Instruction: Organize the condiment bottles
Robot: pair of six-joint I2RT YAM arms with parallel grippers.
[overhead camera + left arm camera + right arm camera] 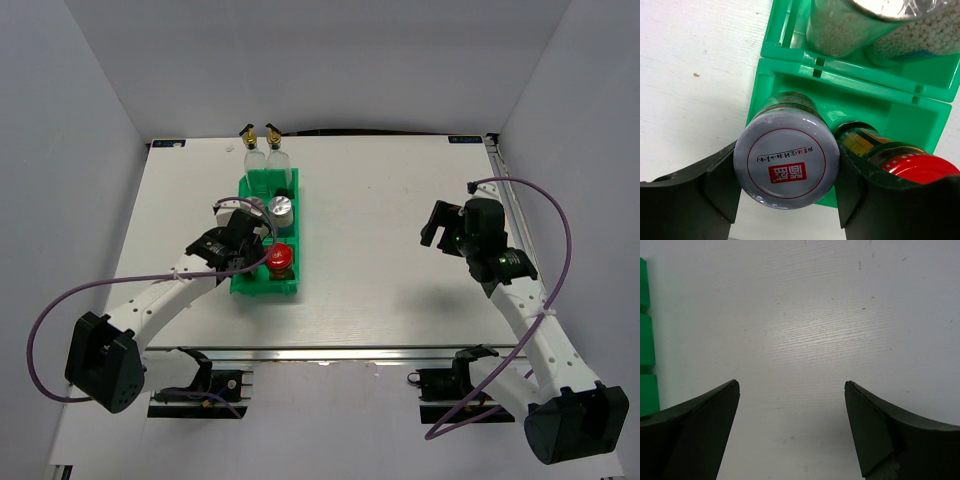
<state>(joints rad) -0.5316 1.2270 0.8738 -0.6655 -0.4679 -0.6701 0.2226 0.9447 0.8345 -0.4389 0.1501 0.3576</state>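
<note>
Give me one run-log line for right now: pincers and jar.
left pincer: shut on silver-lidded jar | placement: at near compartment of green bin, beside red-lidded jar | right pincer: open, empty, over table

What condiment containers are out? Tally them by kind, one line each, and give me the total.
Tall clear glass bottles with spouts: 2
Containers of white granules: 2
Red-lidded jar: 1
Silver-lidded jar with red logo: 1
Total: 6
</note>
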